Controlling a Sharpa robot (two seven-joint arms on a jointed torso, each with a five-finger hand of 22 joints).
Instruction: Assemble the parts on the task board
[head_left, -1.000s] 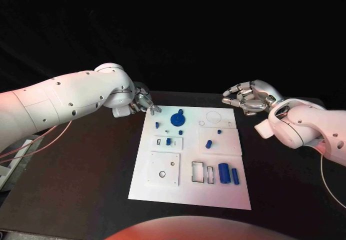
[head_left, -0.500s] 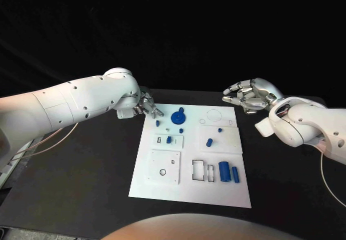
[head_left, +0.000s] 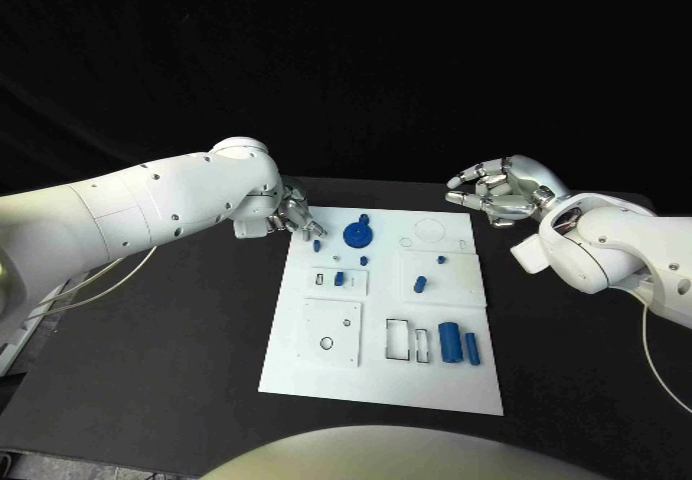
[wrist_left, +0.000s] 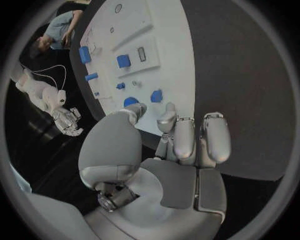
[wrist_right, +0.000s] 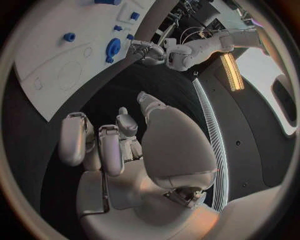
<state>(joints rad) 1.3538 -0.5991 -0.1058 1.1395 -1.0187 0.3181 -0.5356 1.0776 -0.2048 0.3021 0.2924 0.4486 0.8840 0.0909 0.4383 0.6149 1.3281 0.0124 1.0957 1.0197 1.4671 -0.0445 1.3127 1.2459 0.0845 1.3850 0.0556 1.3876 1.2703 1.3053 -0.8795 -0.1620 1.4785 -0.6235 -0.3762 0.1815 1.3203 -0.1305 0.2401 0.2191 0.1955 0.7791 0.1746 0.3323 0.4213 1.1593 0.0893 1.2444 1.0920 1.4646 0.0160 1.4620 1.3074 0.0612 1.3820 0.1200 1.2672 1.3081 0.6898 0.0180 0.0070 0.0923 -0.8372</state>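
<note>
The fingers (head_left: 303, 222) of the left hand (head_left: 289, 215) are extended close together and grasp nothing, their tips poised at the far left corner of the task board (head_left: 382, 390), just beside a small blue part (head_left: 316, 245) and near the large round blue part (head_left: 356, 236). The fingers (head_left: 476, 187) of the right hand (head_left: 498, 192) are curled inward on nothing, above the black surface (head_left: 173, 340) just off the board's far right corner.

The task board lies flat in the middle of the surface, its long side running away from the robot. A blue cylinder (head_left: 450, 343) and a slimmer blue bar (head_left: 470, 347) lie side by side toward the near right, beside two empty rectangular slots. A short blue piece (head_left: 418, 284) sits mid-board on the right, and a blue block (head_left: 339, 280) on the left.
</note>
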